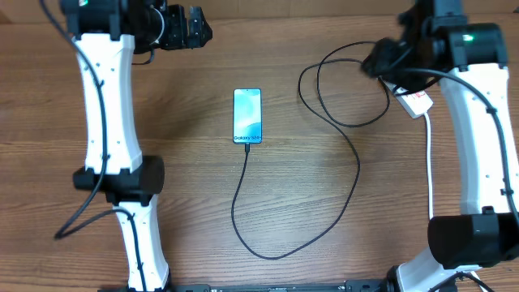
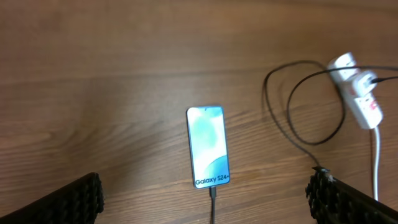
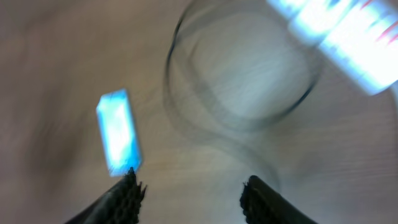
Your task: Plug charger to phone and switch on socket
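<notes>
- Right end effector (image 1: 375,62), overhead: hangs at the far right of the surface (image 1: 178,186), just beside the socket (image 1: 412,99). Its opening can't be read from up here. Left end effector (image 1: 193,29) is at the far left, well apart from everything.
- Overhead: phone (image 1: 247,116) lies flat mid-surface, turquoise screen up. The charger (image 1: 357,174) leaves its "Galaxy S24" end, swings in a wide loop and coils back toward the socket.
- Left wrist: fingers (image 2: 68,202) spread wide at the lower corners, nothing between them. The black connector meets the phone's lower edge and looks seated. The socket is white, with red switches (image 2: 373,107) and a white plug (image 2: 356,81) in it.
- Right wrist: smeared picture. Both fingers stand apart and hold nothing. The phone is a blue blur on the left, the socket a white blur upper right.
- Judgement: plugging in looks done and the switch remains. The right arm is best placed. The next move needs one fingertip set squarely on a small red rocker, pressing straight down so the light strip doesn't skid.
</notes>
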Tool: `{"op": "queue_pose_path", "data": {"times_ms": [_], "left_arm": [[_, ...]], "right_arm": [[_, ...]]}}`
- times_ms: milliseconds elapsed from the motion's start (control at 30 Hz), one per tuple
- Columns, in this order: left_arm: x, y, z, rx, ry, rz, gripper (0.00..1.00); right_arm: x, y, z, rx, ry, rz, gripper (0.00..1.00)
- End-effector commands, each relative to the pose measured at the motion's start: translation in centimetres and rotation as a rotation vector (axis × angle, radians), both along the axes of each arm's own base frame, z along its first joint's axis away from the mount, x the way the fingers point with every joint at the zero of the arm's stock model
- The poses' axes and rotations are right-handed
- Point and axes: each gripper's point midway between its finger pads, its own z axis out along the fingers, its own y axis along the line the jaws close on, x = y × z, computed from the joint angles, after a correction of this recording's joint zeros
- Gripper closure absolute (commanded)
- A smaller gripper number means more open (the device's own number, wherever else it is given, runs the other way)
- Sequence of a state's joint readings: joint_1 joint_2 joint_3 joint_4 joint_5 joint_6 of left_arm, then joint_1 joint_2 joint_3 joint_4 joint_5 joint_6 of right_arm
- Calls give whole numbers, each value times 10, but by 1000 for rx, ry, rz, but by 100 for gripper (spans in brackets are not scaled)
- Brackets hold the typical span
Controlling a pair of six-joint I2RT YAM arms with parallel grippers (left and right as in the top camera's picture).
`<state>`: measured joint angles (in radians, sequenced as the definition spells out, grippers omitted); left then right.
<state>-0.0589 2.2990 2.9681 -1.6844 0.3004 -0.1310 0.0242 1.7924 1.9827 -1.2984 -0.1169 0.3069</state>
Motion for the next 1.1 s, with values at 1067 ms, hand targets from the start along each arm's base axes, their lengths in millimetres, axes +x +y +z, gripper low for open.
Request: {"op": "queue_pose_path", "data": {"times_ms": [1067], "left_arm": [[-9,5,21,30,-48,31,0]], "right_arm": [[102,-221,-195,-436,120,-311,0]]}}
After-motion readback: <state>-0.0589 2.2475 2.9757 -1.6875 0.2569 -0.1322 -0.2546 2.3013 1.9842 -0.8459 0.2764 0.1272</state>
